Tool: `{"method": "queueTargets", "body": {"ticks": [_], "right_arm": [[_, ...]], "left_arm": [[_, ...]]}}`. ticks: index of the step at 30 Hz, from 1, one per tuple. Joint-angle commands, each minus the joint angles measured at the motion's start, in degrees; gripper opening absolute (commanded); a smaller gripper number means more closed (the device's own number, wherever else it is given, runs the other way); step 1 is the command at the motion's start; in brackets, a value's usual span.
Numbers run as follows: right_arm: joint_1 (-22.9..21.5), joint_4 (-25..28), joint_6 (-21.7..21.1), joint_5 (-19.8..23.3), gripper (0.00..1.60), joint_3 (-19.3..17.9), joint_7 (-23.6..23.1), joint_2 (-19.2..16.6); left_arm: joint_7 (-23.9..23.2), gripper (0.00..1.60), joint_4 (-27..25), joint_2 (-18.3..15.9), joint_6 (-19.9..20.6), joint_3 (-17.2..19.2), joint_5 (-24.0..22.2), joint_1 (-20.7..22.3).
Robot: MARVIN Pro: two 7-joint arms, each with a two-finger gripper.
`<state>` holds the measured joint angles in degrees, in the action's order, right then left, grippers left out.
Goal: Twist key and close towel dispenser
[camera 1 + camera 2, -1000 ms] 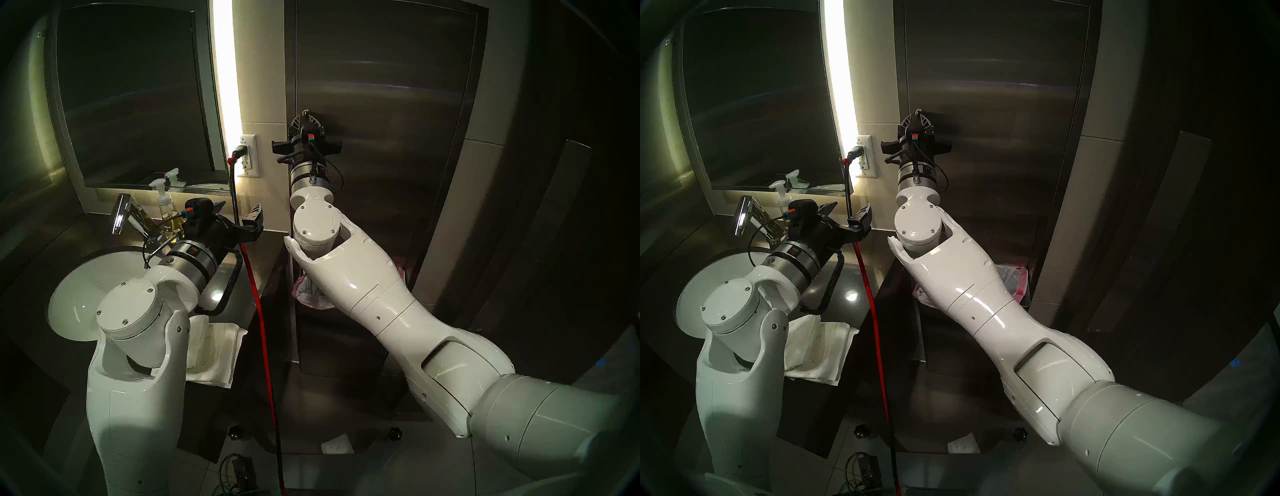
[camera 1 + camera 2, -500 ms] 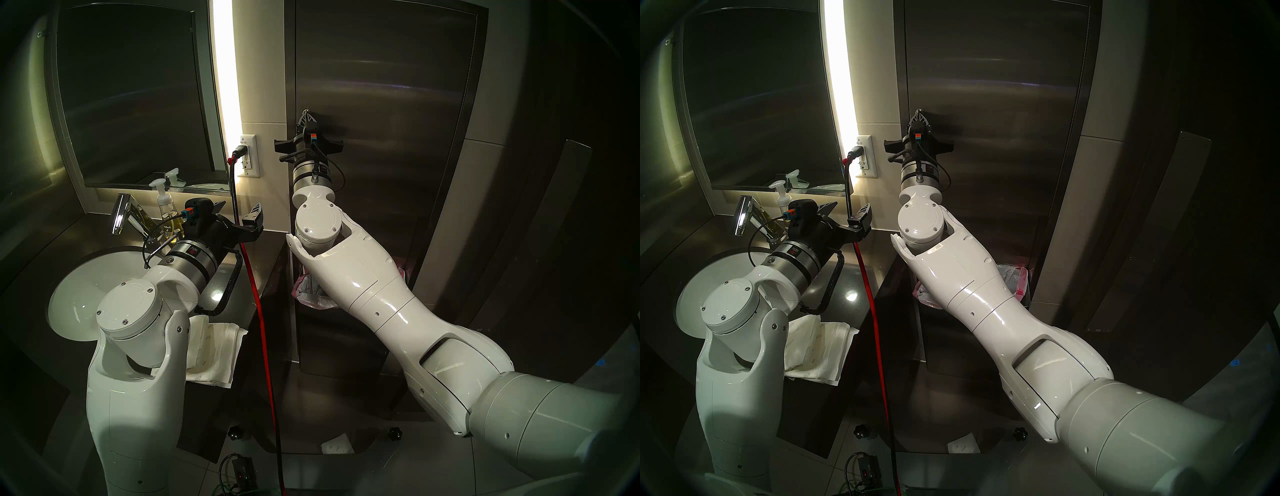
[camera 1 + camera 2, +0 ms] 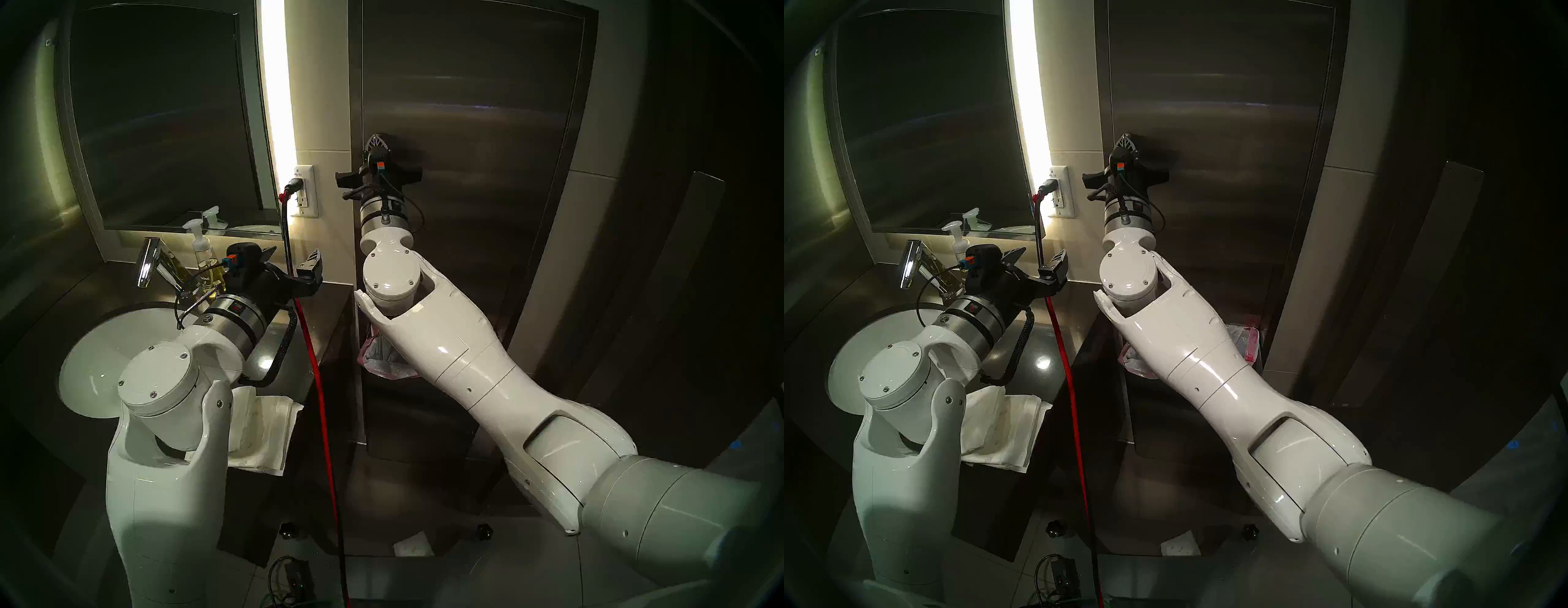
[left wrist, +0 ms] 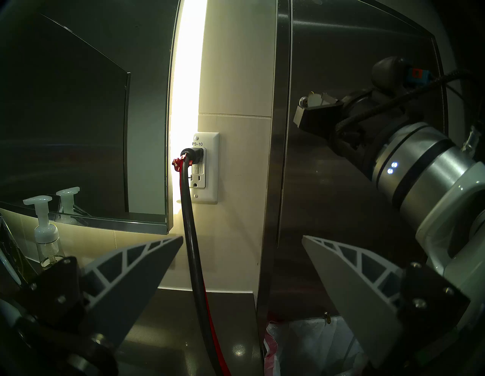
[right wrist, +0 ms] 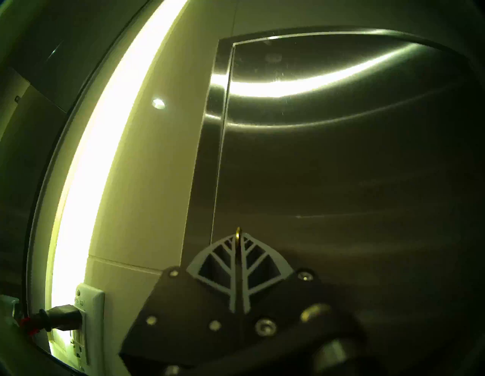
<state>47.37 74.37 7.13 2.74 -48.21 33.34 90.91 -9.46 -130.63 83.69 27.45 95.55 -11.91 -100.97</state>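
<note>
The towel dispenser (image 3: 466, 106) is a tall brushed-steel wall cabinet, and its long door (image 5: 341, 170) lies against the frame. The brass key (image 5: 238, 232) shows as a thin gold sliver by the door's left edge, with the silver lock cylinder (image 4: 303, 101) behind it. My right gripper (image 3: 376, 142) is shut on the key, its white fingers (image 5: 223, 257) pressed together around it. It also shows in the left wrist view (image 4: 315, 101). My left gripper (image 3: 292, 259) is open and empty over the counter, left of the dispenser.
A pink-lined waste bin (image 3: 382, 361) shows in the dispenser's lower part, behind my right forearm. A wall outlet (image 3: 304, 191) holds a plug with a red and black cable (image 3: 318, 382) hanging between my arms. A sink (image 3: 97, 352), faucet (image 3: 148, 259), soap bottle (image 3: 201, 254) and folded towel (image 3: 263, 429) are at the left.
My right gripper's fingers have come together from spread to shut on the key, and the right arm has shifted slightly right. The left arm has not moved.
</note>
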Motion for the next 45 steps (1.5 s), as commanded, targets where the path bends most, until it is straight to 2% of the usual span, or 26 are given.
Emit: {"method": "queueTargets", "body": {"ticks": [1, 8, 10, 11, 12, 13, 15, 17, 23, 24, 26, 27, 28, 29, 30, 31, 32, 36, 37, 39, 45], "right_arm": [[-1.3, 6.8, -3.5, -1.6, 0.0, -1.3, -1.4, -5.4], [-1.1, 11.4, -5.1, -0.6, 0.0, -2.8, -4.4, -9.0], [0.4, 13.9, -7.7, 1.4, 0.0, -3.6, -6.4, -10.1], [0.9, 14.0, -8.1, 2.1, 0.43, -3.7, -6.9, -10.1], [1.7, 14.7, -8.6, 3.1, 0.71, -3.9, -7.9, -10.3], [2.4, 14.5, -9.5, 3.6, 1.29, -3.6, -8.7, -10.3], [2.5, 13.6, -9.2, 3.7, 1.33, -3.3, -8.9, -9.9], [2.3, 11.0, -8.7, 4.1, 1.59, -2.5, -9.3, -8.9], [1.9, 8.4, -8.1, 4.0, 1.6, -1.5, -8.9, -7.1], [1.6, 7.4, -7.6, 4.1, 1.53, -1.3, -8.8, -6.6], [1.0, 6.0, -7.2, 4.1, 1.08, -0.9, -8.7, -5.8], [0.7, 5.3, -7.0, 4.1, 1.02, -0.8, -8.6, -5.5], [0.4, 4.7, -6.5, 4.0, 0.79, -0.6, -8.6, -5.2], [0.0, 4.2, -6.0, 3.7, 0.68, -0.5, -8.5, -4.9], [-0.3, 3.9, -6.0, 3.7, 0.4, -0.4, -8.4, -4.7], [-0.6, 3.6, -5.9, 3.7, 0.4, -0.4, -8.4, -4.4], [-0.9, 3.4, -5.8, 3.7, 0.26, -0.4, -8.3, -4.2], [-1.5, 2.7, -5.1, 3.6, 0.29, -0.3, -7.9, -3.7], [-1.6, 2.5, -4.9, 3.6, 0.45, -0.3, -7.8, -3.6], [-1.7, 2.2, -4.5, 3.5, 0.57, -0.3, -7.6, -3.4], [-2.1, 1.3, -3.4, 3.1, 0.65, -0.5, -7.0, -3.0]], "left_arm": [[0.1, 1.6, -0.6, 0.0, -0.1, 0.0, 0.0, 0.3], [0.0, 1.6, -0.6, 0.0, -0.1, 0.0, 0.0, 0.3], [0.1, 1.6, -0.6, 0.0, -0.1, 0.0, 0.1, 0.3], [0.1, 1.6, -0.6, 0.0, -0.1, 0.0, 0.1, 0.3], [0.1, 1.6, -0.6, 0.0, -0.1, 0.0, 0.1, 0.3], [0.1, 1.6, -0.6, 0.0, -0.1, 0.0, 0.1, 0.3], [0.1, 1.6, -0.6, 0.0, -0.1, -0.1, 0.1, 0.3], [0.1, 1.6, -0.6, 0.0, -0.1, 0.0, 0.1, 0.3], [0.1, 1.6, -0.6, 0.0, 0.0, -0.1, 0.1, 0.3], [0.1, 1.6, -0.6, 0.0, 0.0, -0.1, 0.1, 0.3], [0.1, 1.6, -0.6, 0.0, -0.1, -0.1, 0.1, 0.3], [0.1, 1.6, -0.6, 0.0, -0.1, -0.1, 0.1, 0.3], [0.1, 1.6, -0.6, 0.0, -0.1, 0.0, 0.1, 0.3], [0.1, 1.6, -0.6, 0.0, -0.1, 0.0, 0.1, 0.3], [0.1, 1.6, -0.6, 0.0, -0.1, 0.0, 0.1, 0.3], [0.1, 1.6, -0.6, 0.0, -0.1, 0.0, 0.1, 0.3], [0.1, 1.6, -0.6, 0.0, -0.1, 0.0, 0.1, 0.3], [0.1, 1.6, -0.6, 0.0, -0.1, 0.0, 0.1, 0.3], [0.1, 1.6, -0.6, 0.0, -0.1, 0.0, 0.1, 0.3], [0.1, 1.6, -0.6, 0.0, -0.1, 0.0, 0.1, 0.3], [0.1, 1.6, -0.6, 0.0, -0.1, 0.0, 0.1, 0.3]]}}
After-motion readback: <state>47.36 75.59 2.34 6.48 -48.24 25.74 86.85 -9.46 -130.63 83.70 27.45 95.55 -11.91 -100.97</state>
